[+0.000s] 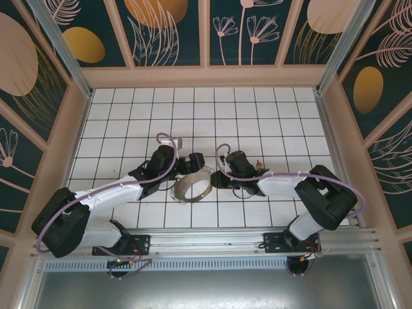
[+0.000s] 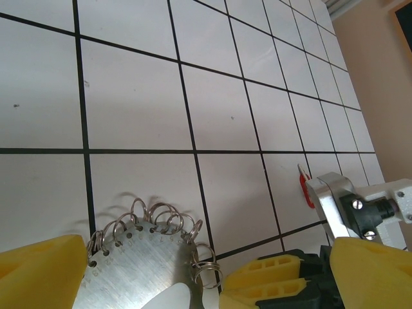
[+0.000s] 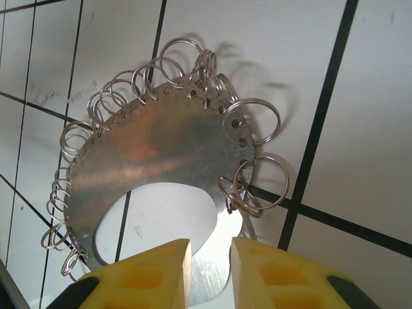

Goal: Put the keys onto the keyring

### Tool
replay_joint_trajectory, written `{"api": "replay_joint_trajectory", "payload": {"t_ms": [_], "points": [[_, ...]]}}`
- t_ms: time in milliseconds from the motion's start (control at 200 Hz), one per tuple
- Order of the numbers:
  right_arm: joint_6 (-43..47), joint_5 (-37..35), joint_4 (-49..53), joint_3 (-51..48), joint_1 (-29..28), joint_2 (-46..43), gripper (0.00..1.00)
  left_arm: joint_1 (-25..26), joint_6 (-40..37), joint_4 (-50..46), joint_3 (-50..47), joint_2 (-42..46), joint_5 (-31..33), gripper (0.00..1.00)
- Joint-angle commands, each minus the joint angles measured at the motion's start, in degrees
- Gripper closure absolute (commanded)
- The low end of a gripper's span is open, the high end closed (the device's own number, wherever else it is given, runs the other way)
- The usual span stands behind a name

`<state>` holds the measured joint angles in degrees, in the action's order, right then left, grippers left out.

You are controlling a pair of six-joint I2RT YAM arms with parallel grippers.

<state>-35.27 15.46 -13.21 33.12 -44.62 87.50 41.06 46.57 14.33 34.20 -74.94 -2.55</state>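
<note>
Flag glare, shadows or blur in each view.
Top external: even light, sharp, but the keyring looks small. Left wrist: soft ring shadows on the tiled table, dull sheen on the keyring, its near edge cropped. Right wrist: bright glare on the keyring's lower rim, darker ring shadows at upper right.

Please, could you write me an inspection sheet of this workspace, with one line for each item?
Surface: white tiled tabletop, dark grid lines, faint specks.
Job's things: metal keyring edged with small split rings, lying between both arms; red-headed key on a tile, apart from it.
Clutter: nothing seen.
Grippers: left gripper wide open, the keyring below its fingers; right gripper narrow at the keyring's edge, grip unclear.
Cables: purple cables looped along both arms.
Surroundings: floral wall panels; aluminium rail at the near edge.
</note>
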Motion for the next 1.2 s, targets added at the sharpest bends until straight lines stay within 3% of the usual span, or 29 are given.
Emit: {"api": "replay_joint_trajectory", "payload": {"t_ms": [0,180,355,435,1196], "points": [[1.77,-0.6,1.46,1.5,-0.7,0.61,0.81,0.42,-0.47,2.36,0.94,-0.32,-0.65,0.03],[2.79,-1.62,3.44,1.43,-1.17,-0.2,0.84,0.41,-0.34,2.39,0.95,-0.13,-0.8,0.03],[2.24,-3.11,4.44,0.85,-1.19,-3.1,0.7,0.41,-0.16,2.56,0.87,0.05,-1.1,0.03],[2.06,-3.67,4.56,0.54,-1.16,-3.59,0.69,0.41,-0.03,2.73,0.87,-0.01,-1.27,0.03],[2.57,-3.53,2.14,2.73,-0.99,3.57,0.71,0.4,-0.07,2.79,1.13,0.57,-1.59,0.03]]}}
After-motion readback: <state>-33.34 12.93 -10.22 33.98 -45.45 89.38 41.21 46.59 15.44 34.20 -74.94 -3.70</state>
